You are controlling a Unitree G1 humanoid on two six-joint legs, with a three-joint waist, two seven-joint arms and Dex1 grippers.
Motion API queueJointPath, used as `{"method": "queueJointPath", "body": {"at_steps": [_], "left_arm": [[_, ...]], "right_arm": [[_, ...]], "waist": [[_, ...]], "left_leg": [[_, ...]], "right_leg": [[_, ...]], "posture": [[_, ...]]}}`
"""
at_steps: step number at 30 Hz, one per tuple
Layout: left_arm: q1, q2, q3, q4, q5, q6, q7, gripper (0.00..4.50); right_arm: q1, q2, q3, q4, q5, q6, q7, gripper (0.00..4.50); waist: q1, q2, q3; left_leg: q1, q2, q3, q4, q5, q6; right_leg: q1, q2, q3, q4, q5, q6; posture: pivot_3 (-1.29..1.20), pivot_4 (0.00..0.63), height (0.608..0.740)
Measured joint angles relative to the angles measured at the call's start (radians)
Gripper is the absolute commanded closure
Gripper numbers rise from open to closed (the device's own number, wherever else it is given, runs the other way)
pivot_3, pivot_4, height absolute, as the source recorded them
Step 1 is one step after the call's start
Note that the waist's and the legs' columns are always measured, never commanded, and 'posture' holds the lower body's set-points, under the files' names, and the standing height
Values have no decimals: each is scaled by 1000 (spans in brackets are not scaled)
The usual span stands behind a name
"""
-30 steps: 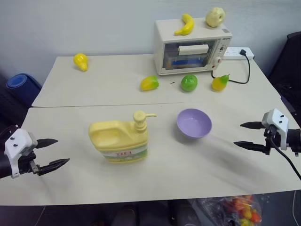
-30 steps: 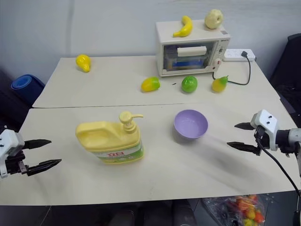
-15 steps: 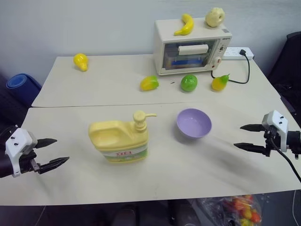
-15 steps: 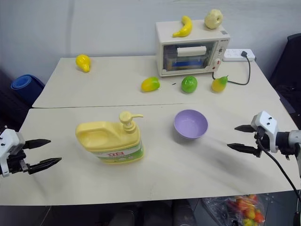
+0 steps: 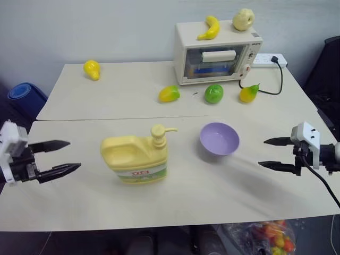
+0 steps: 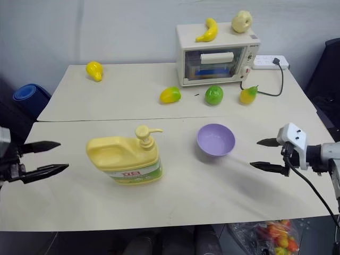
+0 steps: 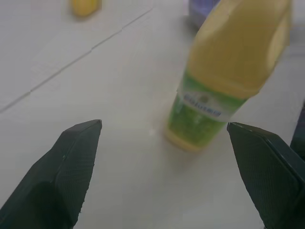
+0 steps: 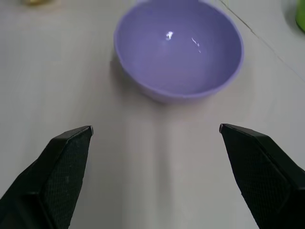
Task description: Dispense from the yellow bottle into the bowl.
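**Pump jug and bowl on the table, both grippers spread and empty**

The wide, squat pale-yellow plastic jug with built-in handle and pump top (image 5: 135,159) is shown upright near the centre of the beige table (image 5: 175,199), its white-green label turned toward the camera. The small round lavender-purple plastic bowl (image 5: 219,139) is set just beside the jug at about 2 o'clock from it, apart from it, rim up and seen empty in the right wrist view.

The left gripper (image 5: 56,158) is held at 9 o'clock from the jug, near the table's left edge, its two black fingers spread wide and directed toward the jug; nothing is grasped. The right gripper (image 5: 274,153) is held at about 4 o'clock from the bowl, fingers likewise released and parted, directed toward the bowl; nothing is grasped.

At 12 o'clock on the far table a small white toaster oven (image 5: 217,53) is placed, with a yellow banana (image 5: 209,27) and a pale apple (image 5: 243,19) on top. A green apple (image 5: 213,93) lies before it.
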Motion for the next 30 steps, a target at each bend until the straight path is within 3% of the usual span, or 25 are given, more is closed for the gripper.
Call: {"method": "queueJointPath", "body": {"at_steps": [6,10,22,27,30], "left_arm": [[-99,107,-1,-139,-162,127,-87,0],[-211,170,-68,-254,-227,145,-110,0],[-507,143,-353,-260,-204,104,-66,0],[-522,134,-370,-253,-193,100,-61,0],[-530,132,-381,-253,-180,89,-64,0]], "right_arm": [[-43,48,67,-149,5,49,-41,49],[-70,126,162,-195,-25,60,-94,49],[-141,229,314,-50,-207,-52,-203,49],[-152,245,319,-6,-229,-73,-220,1065],[-159,274,320,35,-246,-95,-236,1065]], "waist": [[-1,-1,0],[0,-1,0],[-1,-1,0],[-2,-1,1],[-1,-1,1]], "left_leg": [[0,0,0,0,0,0],[-1,-1,0,0,0,0],[-1,-4,2,1,0,0],[-1,-3,3,1,0,0],[-1,-3,3,1,0,0]], "right_leg": [[0,0,0,0,0,0],[0,0,0,0,0,0],[-2,3,1,1,0,0],[-2,4,3,2,0,0],[-2,4,3,2,0,0]], "posture": [[0,150,740],[0,150,740],[0,150,740],[0,150,740],[0,150,740]]}}
